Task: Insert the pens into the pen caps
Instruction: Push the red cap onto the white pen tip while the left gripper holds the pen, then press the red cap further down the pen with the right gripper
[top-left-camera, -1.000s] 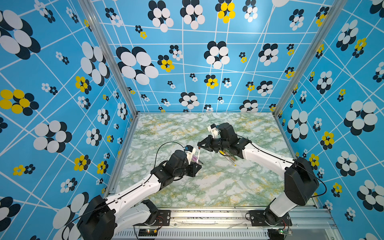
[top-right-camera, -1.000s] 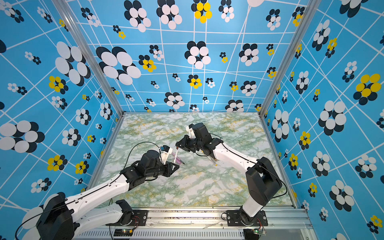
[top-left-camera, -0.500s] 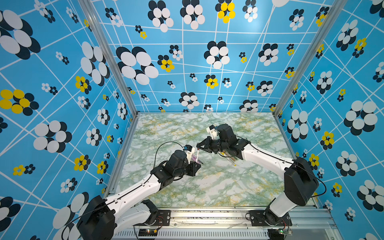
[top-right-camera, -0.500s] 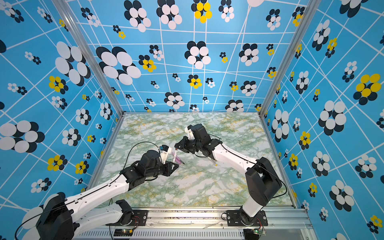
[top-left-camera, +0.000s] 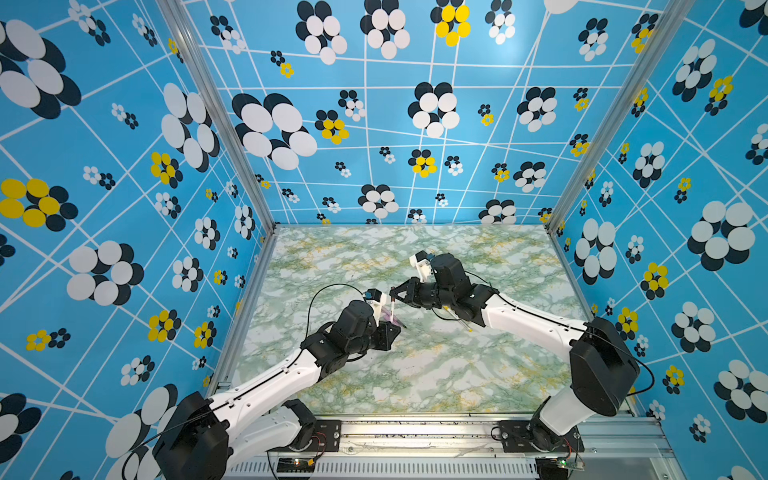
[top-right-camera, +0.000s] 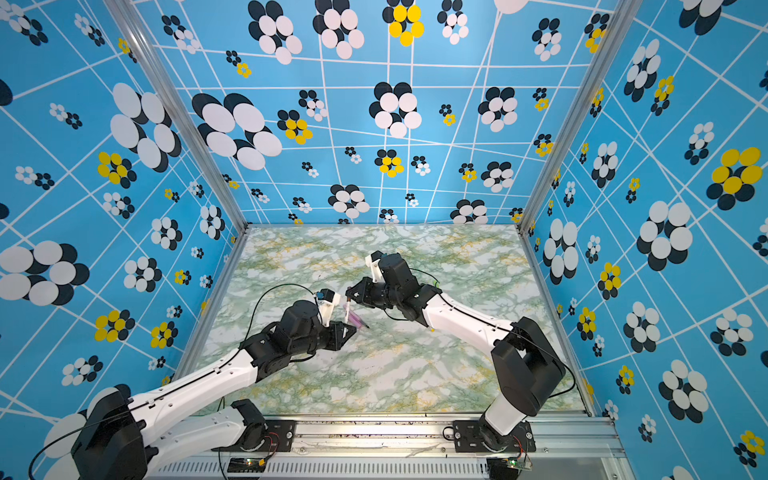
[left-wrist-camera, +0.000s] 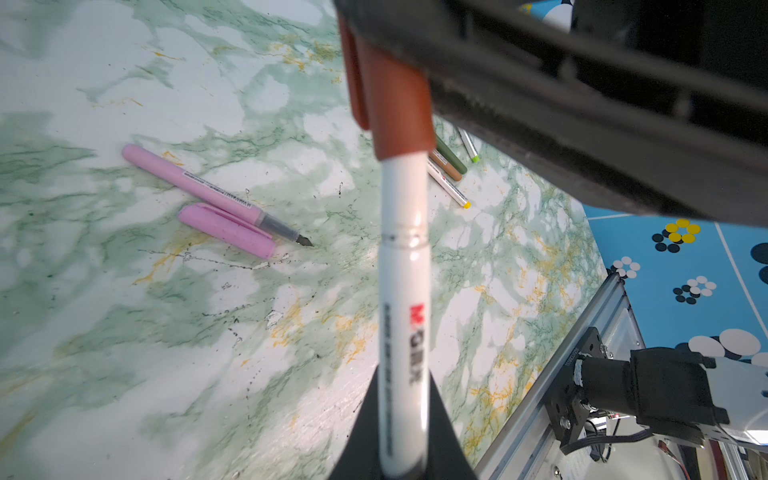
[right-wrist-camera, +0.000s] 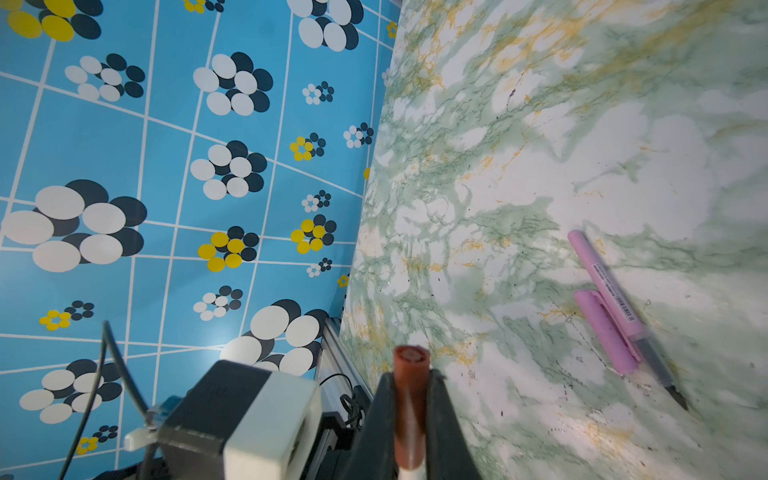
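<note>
My left gripper (left-wrist-camera: 403, 399) is shut on the lower barrel of a white pen (left-wrist-camera: 402, 257) that stands upright above the table. My right gripper (right-wrist-camera: 409, 386) is shut on a brown pen cap (right-wrist-camera: 409, 407), which sits over the upper end of that white pen. In both top views the two grippers (top-left-camera: 392, 328) (top-left-camera: 395, 293) meet at mid-table with the pen (top-right-camera: 347, 311) between them. A pink pen (left-wrist-camera: 199, 187), uncapped with a dark tip, lies flat on the table. A pink cap (left-wrist-camera: 226, 230) lies against its side.
Several capped pens (left-wrist-camera: 449, 166) lie in a bunch under the right arm, one with a yellow end (top-left-camera: 468, 330). The marble table (top-left-camera: 457, 374) is walled in blue on three sides, and an aluminium rail (top-left-camera: 415, 432) runs along its front.
</note>
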